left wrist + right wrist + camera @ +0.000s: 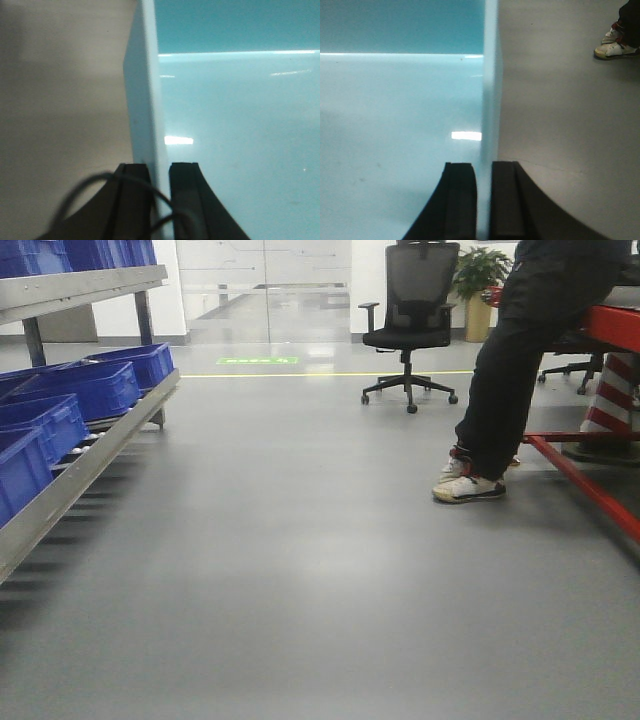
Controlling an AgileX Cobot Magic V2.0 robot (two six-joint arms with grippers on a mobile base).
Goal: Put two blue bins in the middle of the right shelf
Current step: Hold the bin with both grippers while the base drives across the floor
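The pale blue bin (240, 125) is shown as smooth, glossy plastic, glare mirrored on its wall. The fingers (132, 200) of the left gripper (159, 172) and right gripper (483, 170) are finished matt black. The grey floor (300, 540) is smooth with a soft sheen. On the left, dark blue crates (85, 390) of ribbed plastic are carried on a dull metal shelf (90, 470); the far chair (422, 280) is backed in mesh.

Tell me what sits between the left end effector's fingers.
The side wall of the pale blue bin stands between the fingers of the left end effector, pinched there. The left wrist view shows it; nothing else is in that gap.
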